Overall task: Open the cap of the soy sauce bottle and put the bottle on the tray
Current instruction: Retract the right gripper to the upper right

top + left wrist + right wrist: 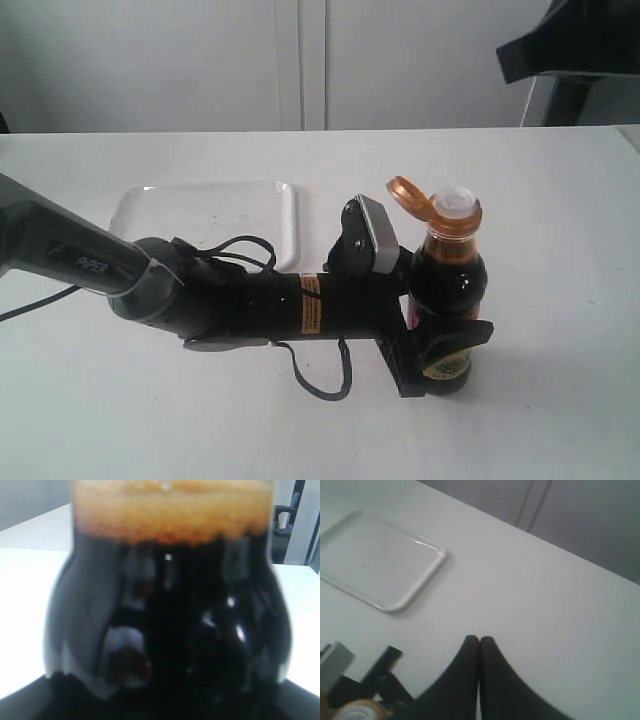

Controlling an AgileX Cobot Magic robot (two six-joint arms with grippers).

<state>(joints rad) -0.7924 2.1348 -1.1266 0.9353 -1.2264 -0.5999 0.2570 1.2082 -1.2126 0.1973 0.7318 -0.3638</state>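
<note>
The soy sauce bottle (450, 285) stands upright to the right of the white tray (215, 215), apart from it. Its golden-brown cap (408, 195) is flipped open to the left, baring the white spout (457, 203). My left gripper (447, 355) is shut on the bottle's lower body, at the label. The dark glass of the bottle (170, 625) fills the left wrist view and hides the fingers. My right gripper (479, 640) is shut on nothing, high above the table, with the tray (380, 565) and the bottle's spout (357, 711) below it.
The left arm (250, 300) lies low across the table in front of the tray, with a loose cable (320, 375) under it. A dark piece of the right arm (570, 45) hangs at the upper right. White table (560, 400) surrounds the bottle.
</note>
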